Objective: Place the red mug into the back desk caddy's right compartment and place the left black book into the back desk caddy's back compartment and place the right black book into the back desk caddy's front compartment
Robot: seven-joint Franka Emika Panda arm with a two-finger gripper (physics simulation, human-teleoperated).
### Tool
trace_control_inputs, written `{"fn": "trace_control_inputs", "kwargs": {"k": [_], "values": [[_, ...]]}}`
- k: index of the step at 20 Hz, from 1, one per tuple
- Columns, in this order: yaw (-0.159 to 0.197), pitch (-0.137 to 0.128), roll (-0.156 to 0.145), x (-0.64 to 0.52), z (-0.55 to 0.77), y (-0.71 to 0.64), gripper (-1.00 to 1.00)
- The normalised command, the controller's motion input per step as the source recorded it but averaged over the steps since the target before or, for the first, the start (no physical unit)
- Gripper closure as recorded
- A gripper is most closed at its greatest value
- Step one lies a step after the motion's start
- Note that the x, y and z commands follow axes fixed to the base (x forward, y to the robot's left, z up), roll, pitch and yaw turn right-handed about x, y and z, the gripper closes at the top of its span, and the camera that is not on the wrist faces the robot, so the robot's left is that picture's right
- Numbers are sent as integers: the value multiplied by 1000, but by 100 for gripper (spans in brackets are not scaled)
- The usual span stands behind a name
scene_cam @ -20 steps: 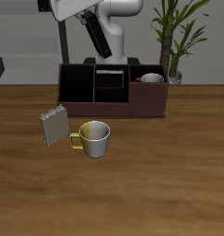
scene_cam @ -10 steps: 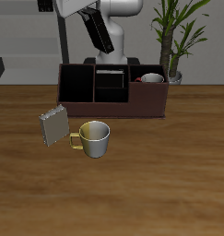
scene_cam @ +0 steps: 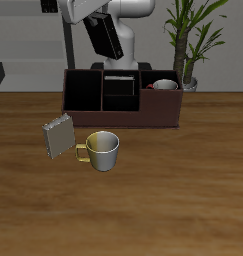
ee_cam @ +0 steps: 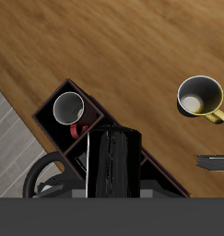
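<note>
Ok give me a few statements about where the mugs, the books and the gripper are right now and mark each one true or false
1. The red mug sits inside the back desk caddy. True.
2. The gripper holds a black book above the caddy. True.
3. The pale mug lies tipped over. False: it stands upright on the table.
4. The grey patterned book is in the caddy. False: it is on the table beside the pale mug.

A wooden table (scene_cam: 173, 190) with a warm brown grain is seen filling most of the scene. Behind its back edge, a potted plant (scene_cam: 190, 40) with long green leaves is placed near one back corner. A pale grey wall (scene_cam: 23, 35) is seen behind. A grey striped floor (ee_cam: 14, 147) is shown beyond the table's edge.
</note>
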Motion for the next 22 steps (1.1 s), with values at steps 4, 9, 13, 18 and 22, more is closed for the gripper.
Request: {"fn": "trace_control_inputs", "kwargs": {"k": [4,9,13,18,22], "values": [[212,-9,-34,35,-76,-93,100],[109,8,4,-17,-25,-55,100],[145,-3,-20,96,-4,-50,100],[242,-48,-10,139,99,-146,100],[138,-42,-47,126,51,-183,100]]}}
